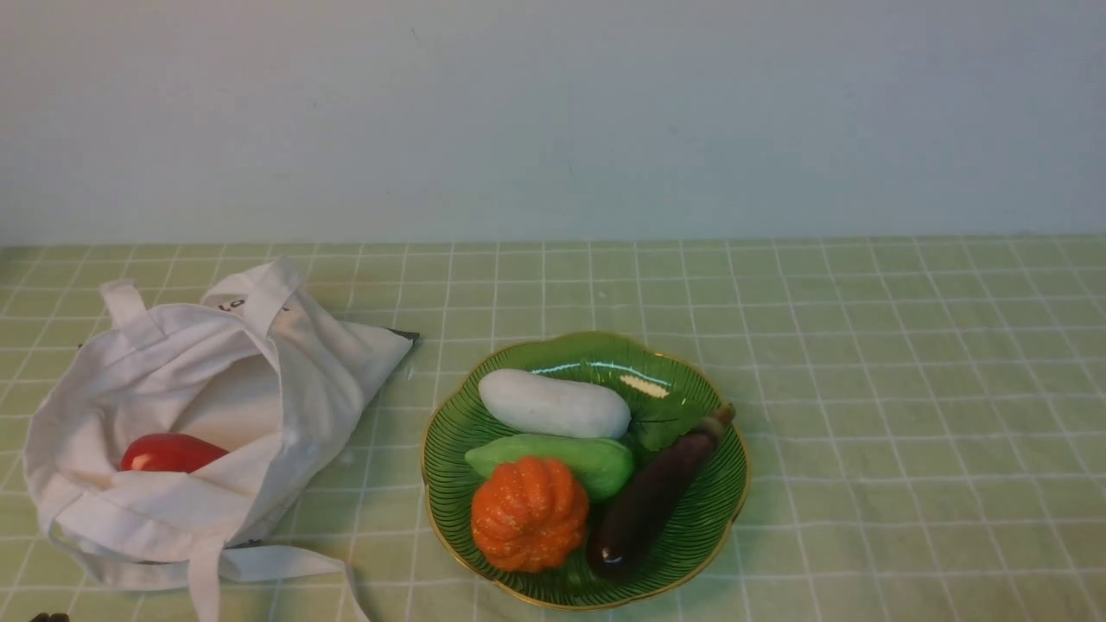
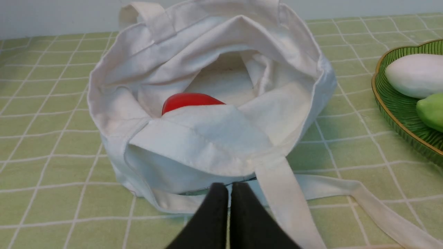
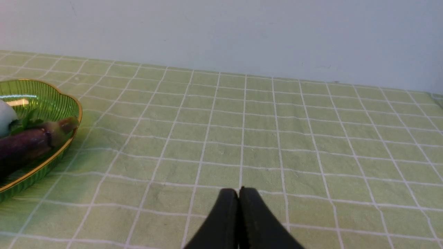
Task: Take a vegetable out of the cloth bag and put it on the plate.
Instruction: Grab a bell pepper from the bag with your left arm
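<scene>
Left end effector [image 2: 228, 187], closed tight and empty, hangs just before the cloth bag [image 2: 207, 145]. It should spread wide, clear the bag's folded near hem, then close on the red bell pepper [image 2: 190, 101] lying low inside the bag. Right of the bag, the plate [image 2: 394, 103] looks crowded; aim for its barer far side.
</scene>
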Robot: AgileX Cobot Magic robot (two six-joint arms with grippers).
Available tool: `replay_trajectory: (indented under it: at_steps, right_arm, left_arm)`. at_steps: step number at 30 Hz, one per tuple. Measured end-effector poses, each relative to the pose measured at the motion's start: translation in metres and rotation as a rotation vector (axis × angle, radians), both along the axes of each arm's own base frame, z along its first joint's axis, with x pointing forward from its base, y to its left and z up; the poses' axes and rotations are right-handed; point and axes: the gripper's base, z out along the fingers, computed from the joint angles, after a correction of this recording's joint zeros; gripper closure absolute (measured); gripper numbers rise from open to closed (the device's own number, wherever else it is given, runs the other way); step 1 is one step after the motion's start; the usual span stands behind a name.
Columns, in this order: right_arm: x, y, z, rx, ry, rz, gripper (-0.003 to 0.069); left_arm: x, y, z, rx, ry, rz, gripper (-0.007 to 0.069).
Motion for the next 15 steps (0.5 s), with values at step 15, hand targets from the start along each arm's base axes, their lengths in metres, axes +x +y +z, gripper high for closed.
replay_trajectory:
  at_steps: [15]
  right_arm:
    - [0.000,0.000,0.000,0.000,0.000,0.000,0.0673]
  left_arm:
    - [0.004,-0.004,0.020,-0.592,-0.178,0.071,0.0629]
